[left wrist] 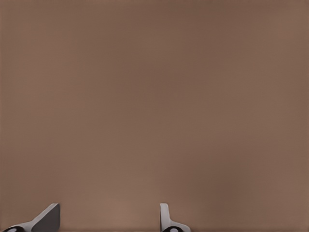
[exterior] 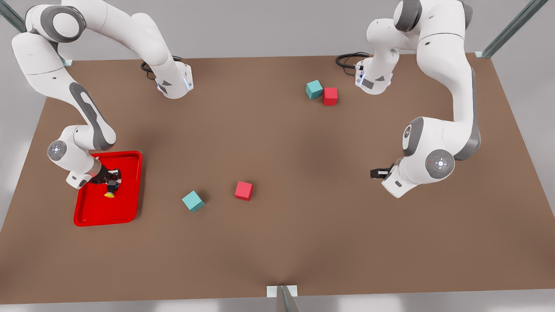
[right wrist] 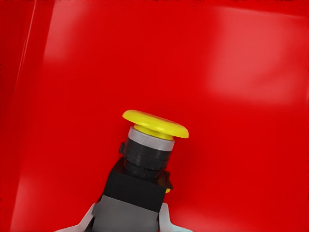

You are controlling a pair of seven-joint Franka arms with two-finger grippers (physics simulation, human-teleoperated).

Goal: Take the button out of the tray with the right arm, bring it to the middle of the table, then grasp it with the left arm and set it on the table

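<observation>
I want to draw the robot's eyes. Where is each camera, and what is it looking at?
Front view: up high, looking down on the table, both arms showing.
Left wrist view: on the waiting left gripper, facing bare table, open fingertips showing.
Right wrist view: on the right gripper, facing the tray, fingers shut on the button.
Front and right wrist views share button and tray.

Tray [exterior: 125, 208] is bright red, button [right wrist: 145, 159] has a yellow cap on a black base with a silver-grey collar. Table [exterior: 277, 242] is plain matte brown. Two teal cubes [exterior: 193, 201] and two red cubes [exterior: 243, 190] too, arms white and grey.
</observation>
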